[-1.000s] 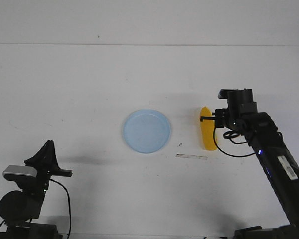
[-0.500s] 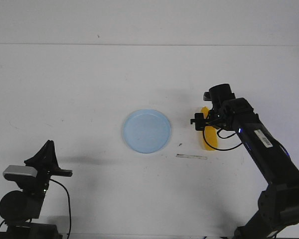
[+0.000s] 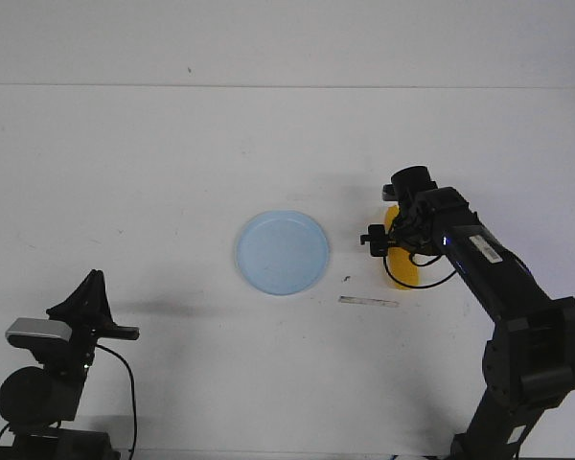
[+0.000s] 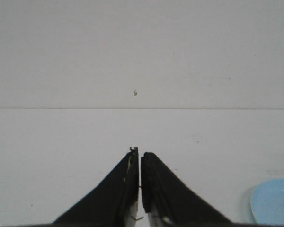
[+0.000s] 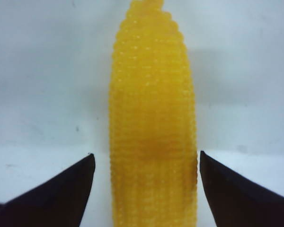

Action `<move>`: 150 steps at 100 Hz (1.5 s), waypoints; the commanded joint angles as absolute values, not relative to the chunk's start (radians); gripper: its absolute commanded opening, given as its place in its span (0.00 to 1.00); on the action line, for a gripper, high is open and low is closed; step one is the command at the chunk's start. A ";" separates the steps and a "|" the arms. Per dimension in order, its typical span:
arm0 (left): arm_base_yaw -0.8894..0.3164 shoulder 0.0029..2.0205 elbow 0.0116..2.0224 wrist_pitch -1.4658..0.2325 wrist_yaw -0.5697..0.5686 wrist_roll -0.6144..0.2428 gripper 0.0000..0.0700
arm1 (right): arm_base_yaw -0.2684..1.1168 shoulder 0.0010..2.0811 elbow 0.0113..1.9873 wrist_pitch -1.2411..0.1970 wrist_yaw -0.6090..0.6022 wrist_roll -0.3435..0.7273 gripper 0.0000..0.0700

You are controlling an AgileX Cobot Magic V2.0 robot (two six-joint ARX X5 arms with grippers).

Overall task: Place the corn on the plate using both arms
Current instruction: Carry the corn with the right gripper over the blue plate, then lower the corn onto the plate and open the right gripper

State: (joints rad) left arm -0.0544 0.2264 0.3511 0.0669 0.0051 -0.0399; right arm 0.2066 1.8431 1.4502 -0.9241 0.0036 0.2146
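Note:
The yellow corn lies on the white table, right of the pale blue plate and apart from it. My right gripper is over the corn's middle and hides part of it. In the right wrist view the corn runs lengthwise between the two black fingertips, and the right gripper is open astride it, not closed on it. My left gripper is at the near left, far from both. In the left wrist view the left gripper is shut and empty, with the plate's edge in a corner.
A thin pale strip and a small dark speck lie on the table between the plate and the corn. The table's far edge meets a white wall.
My right arm has come down lower over the corn. The corn, the plate and the left arm have not moved.

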 commanded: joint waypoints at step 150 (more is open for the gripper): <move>-0.054 0.224 0.361 0.078 0.007 -0.030 0.00 | 0.636 1.991 1.622 -0.739 -0.193 0.180 0.55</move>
